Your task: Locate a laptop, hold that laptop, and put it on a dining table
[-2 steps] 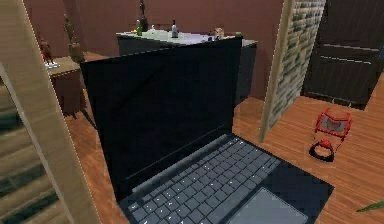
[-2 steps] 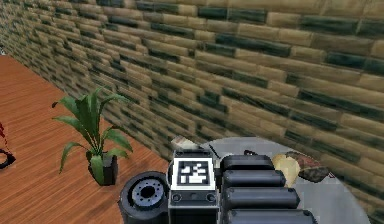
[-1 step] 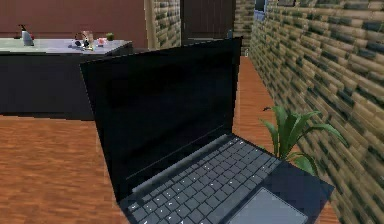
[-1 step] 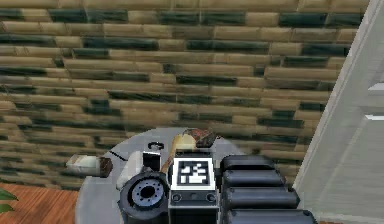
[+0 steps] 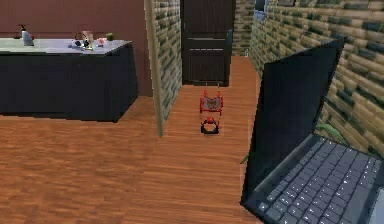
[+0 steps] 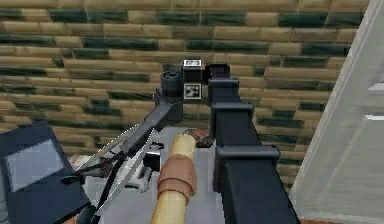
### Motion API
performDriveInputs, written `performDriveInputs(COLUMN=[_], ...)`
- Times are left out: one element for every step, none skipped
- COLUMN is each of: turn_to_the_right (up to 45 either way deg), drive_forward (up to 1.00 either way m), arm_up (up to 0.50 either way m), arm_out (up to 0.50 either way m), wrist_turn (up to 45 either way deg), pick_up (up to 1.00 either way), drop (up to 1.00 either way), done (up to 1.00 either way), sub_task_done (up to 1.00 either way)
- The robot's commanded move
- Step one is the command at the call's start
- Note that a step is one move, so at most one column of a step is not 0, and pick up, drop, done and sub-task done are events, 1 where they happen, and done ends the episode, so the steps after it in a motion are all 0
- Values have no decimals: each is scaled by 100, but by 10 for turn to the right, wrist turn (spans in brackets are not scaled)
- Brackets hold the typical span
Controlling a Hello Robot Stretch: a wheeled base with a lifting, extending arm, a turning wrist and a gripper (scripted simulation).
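1 open laptop [image 5: 300, 120] at the forward view's right, wooden floor [image 5: 100, 170] beyond; arm side view shows the arm [image 6: 245, 160] against a brick wall [image 6: 90, 60]; the jaws hold the laptop.

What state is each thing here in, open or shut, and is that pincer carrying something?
Laptop: lid open, screen dark.
Dark door: shut.
Pincer: holding the laptop.

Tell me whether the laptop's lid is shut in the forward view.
No, the laptop has its lid raised upright, leaving the keys in plain sight.
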Motion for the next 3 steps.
performDriveInputs(turn_to_the_right=[0, 0, 0], drive_forward=[0, 0, 0], arm_up=[0, 0, 0], arm_out=[0, 0, 0], wrist_turn=[450, 450, 360], pick_up=[0, 0, 0], drop=[0, 0, 0], done=[0, 0, 0], sub_task_done=[0, 0, 0])
